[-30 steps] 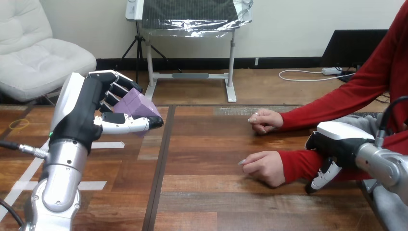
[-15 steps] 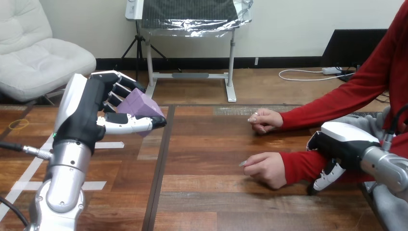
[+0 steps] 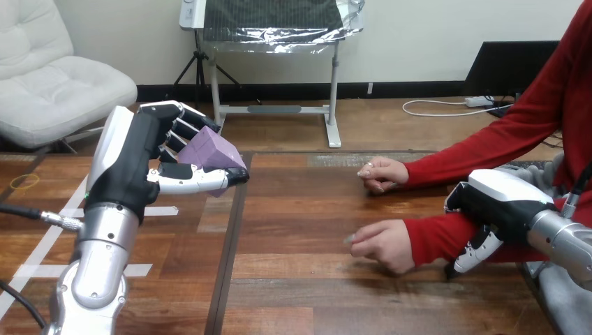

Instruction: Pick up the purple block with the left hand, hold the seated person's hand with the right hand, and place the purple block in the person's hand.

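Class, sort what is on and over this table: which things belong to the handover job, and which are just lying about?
Job: left hand curled round the purple block; right hand by the person's sleeve; the person's nearer hand.
Lying about: yellow ring, white tape strips on the table.

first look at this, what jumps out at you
First the robot's left hand, raised above the table at the view's left, with the purple block gripped between thumb and fingers. Next, at the right, the person's nearer hand is on or just above the wood, loosely closed, and the right hand sits over that arm's red sleeve.
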`<state>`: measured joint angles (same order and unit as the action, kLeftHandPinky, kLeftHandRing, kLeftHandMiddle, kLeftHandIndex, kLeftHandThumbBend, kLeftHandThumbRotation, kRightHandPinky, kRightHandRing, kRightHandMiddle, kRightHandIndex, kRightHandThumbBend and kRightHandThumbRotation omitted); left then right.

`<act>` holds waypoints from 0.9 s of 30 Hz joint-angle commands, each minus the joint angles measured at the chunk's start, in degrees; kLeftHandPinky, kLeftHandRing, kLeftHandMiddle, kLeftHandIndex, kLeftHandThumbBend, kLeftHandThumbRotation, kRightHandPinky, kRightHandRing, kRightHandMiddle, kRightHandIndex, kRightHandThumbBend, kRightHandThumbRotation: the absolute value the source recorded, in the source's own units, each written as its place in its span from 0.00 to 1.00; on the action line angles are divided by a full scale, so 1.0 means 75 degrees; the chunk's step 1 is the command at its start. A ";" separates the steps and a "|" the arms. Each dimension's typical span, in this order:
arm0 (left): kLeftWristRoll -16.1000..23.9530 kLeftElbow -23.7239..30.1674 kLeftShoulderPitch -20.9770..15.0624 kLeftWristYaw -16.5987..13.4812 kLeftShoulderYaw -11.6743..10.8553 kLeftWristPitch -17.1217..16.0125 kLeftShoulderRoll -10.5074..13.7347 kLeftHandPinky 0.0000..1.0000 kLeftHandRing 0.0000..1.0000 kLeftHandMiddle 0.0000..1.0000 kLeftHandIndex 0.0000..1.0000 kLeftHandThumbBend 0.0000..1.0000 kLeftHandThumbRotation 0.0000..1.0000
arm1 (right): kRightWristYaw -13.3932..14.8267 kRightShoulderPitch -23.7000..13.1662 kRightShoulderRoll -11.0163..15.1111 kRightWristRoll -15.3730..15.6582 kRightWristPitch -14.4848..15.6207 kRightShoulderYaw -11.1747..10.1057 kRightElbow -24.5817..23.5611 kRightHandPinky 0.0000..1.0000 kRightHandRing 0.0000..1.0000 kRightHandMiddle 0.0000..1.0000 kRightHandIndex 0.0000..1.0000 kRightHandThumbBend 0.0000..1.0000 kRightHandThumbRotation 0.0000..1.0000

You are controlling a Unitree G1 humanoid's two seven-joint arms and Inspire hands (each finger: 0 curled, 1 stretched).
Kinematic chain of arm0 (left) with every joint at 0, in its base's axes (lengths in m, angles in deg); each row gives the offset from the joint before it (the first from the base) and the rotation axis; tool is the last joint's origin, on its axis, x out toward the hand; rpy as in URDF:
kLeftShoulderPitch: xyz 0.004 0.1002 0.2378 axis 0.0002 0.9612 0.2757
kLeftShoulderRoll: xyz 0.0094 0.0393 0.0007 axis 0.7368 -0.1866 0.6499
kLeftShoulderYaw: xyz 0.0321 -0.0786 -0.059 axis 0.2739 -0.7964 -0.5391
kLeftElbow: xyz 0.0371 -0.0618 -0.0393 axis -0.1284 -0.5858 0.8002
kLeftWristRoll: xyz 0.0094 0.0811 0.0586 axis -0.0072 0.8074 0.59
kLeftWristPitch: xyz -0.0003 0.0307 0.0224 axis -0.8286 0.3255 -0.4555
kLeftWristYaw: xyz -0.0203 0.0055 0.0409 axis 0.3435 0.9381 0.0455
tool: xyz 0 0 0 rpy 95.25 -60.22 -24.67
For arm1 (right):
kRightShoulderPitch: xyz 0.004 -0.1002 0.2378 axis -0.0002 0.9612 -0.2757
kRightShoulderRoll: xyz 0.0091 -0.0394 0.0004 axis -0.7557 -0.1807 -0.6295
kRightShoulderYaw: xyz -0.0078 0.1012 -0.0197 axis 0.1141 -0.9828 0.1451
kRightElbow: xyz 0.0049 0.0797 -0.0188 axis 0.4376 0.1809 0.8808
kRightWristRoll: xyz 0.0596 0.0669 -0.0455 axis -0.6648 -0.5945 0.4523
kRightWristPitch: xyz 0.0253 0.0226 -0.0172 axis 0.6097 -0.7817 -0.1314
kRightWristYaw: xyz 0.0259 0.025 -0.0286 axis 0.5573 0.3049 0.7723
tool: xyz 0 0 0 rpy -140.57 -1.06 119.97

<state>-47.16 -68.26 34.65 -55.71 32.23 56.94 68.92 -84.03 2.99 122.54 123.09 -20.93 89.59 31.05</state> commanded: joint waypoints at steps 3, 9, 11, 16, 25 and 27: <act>-0.0089 -0.0308 -0.0659 -0.0083 0.0051 -0.0297 -0.0200 0.23 0.29 0.35 0.42 0.76 0.00 | 0.0163 -0.0246 0.0176 -0.0359 -0.0341 -0.0445 -0.0812 0.19 0.21 0.26 0.28 0.88 0.14; -0.0084 -0.0484 -0.0748 -0.0054 0.0073 -0.0365 -0.0274 0.22 0.29 0.34 0.41 0.75 0.00 | 0.0072 -0.0147 0.0202 -0.0506 -0.0464 -0.0611 -0.1116 0.20 0.22 0.27 0.28 0.88 0.14; -0.0072 -0.0523 -0.0772 -0.0050 0.0075 -0.0375 -0.0292 0.22 0.29 0.34 0.41 0.75 0.00 | 0.0077 -0.0121 0.0214 -0.0528 -0.0507 -0.0628 -0.1185 0.20 0.22 0.27 0.28 0.88 0.14; -0.0079 -0.0680 -0.0855 -0.0050 0.0095 -0.0411 -0.0335 0.22 0.29 0.34 0.41 0.75 0.00 | -0.0019 -0.0032 0.0223 -0.0615 -0.0547 -0.0698 -0.1436 0.20 0.21 0.26 0.28 0.88 0.15; -0.0072 -0.0987 -0.1002 -0.0127 0.0166 -0.0578 -0.0405 0.22 0.29 0.35 0.41 0.75 0.00 | -0.0088 0.0076 0.0166 -0.0727 -0.0613 -0.0784 -0.1752 0.21 0.22 0.26 0.28 0.89 0.15; -0.0066 -0.1047 -0.1047 -0.0139 0.0185 -0.0565 -0.0439 0.23 0.29 0.35 0.41 0.75 0.00 | -0.0123 0.0092 0.0145 -0.0767 -0.0600 -0.0795 -0.1823 0.21 0.22 0.27 0.28 0.89 0.15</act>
<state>-47.26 -75.06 32.35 -55.74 33.50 54.35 66.72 -84.71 5.30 123.58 119.50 -23.59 85.98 21.98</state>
